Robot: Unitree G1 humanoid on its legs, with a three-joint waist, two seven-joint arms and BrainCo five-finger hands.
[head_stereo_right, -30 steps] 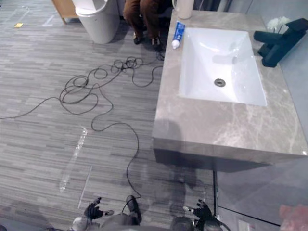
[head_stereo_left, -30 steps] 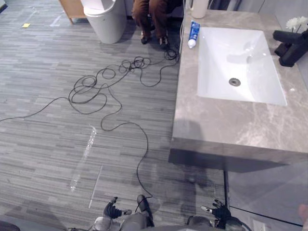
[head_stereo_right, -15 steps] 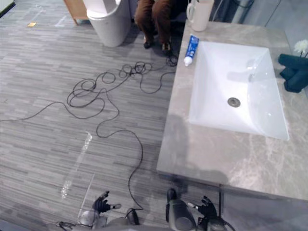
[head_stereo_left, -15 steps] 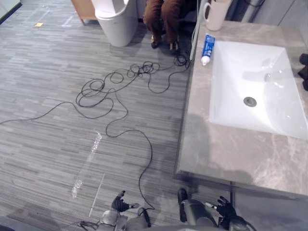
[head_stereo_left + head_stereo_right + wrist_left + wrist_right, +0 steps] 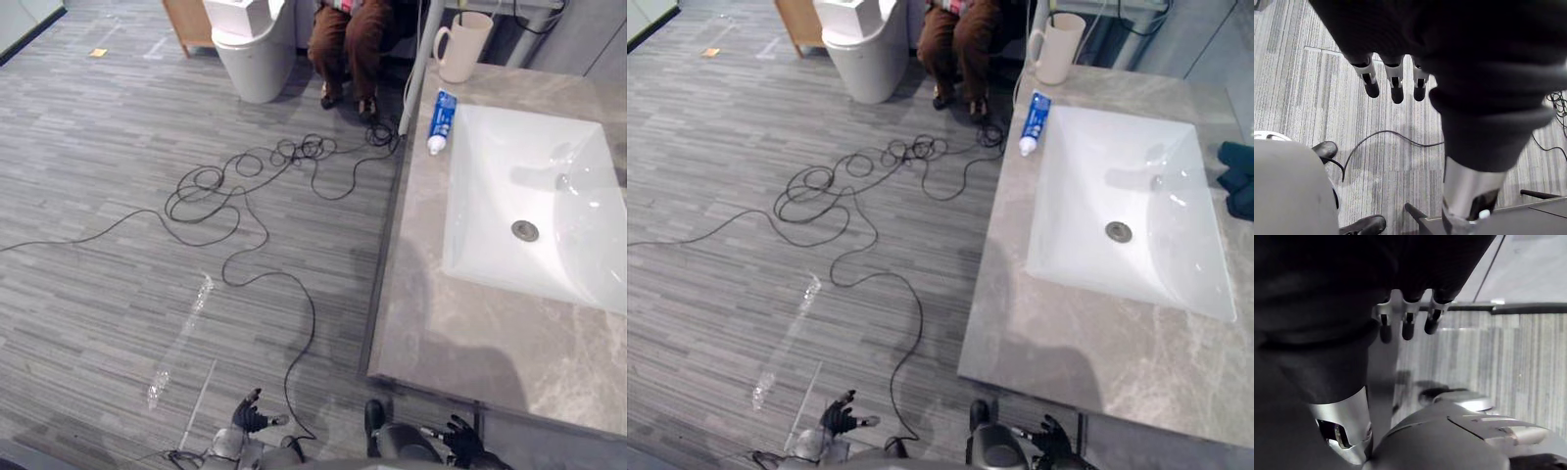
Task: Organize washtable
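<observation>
- Grey marbled stone surface (image 5: 1068,362) on the robot's right side, reaching from the near edge to the far end of the room.
- White rectangular sink (image 5: 1087,176) set into that surface, with a round metal drain (image 5: 1118,231) in its floor.
- Blue and white toothpaste tube (image 5: 1033,120): lies flat on the surface just beside the sink's far left corner, white cap end pointing toward the robot.
- Cream mug (image 5: 1058,47): stands upright at the far left corner of the surface, beyond the tube and apart from it, handle turned to the left.
- Dark object (image 5: 1236,181) at the right edge past the sink, too cut off to tell what it is.
- Left robot hand (image 5: 251,415): hangs low over the grey plank floor (image 5: 98,245), well apart from the surface; fingers (image 5: 1397,83) straight and relaxed in the left wrist view, holding nothing.
- Right robot hand (image 5: 462,439): sits low just before the near edge of the surface, below its level; fingers (image 5: 1408,325) straight and loosely spread in the right wrist view, also empty.
- Far end of the floor: white toilet (image 5: 250,49), wooden cabinet (image 5: 188,15) beside it, and a seated person's brown trousers (image 5: 350,39) and dark shoes.
</observation>
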